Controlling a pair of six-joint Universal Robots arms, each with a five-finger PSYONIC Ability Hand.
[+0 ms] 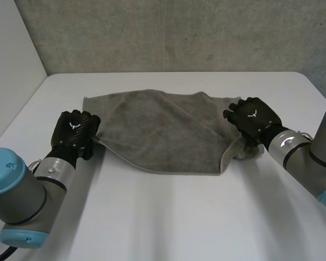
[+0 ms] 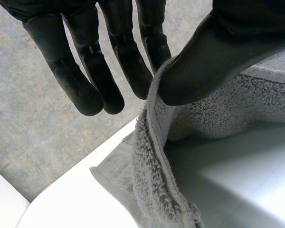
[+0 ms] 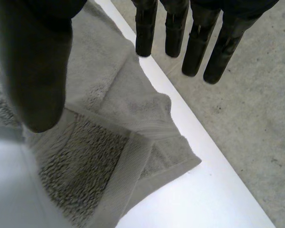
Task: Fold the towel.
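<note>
towel (image 1: pixel 163 130): spread mid-desk (image 1: pixel 168 217); long axis laid side to side, one end pointed at each arm.
left robot hand (image 1: pixel 75 130): at the left near corner; hem pinched between thumb and straight fingers, lifted off the desk.
right robot hand (image 1: pixel 254 117): over the right edge; fingers straight, apart from thumb, nothing gripped; corner beneath folded over.

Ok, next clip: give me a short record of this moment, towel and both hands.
towel: grey, spread across the table, lifted at the left end
left hand: at the left edge, thumb and fingers pinching it
right hand: at the right edge, cloth bunched under it, grip unclear
progress: no half laid over yet
</note>
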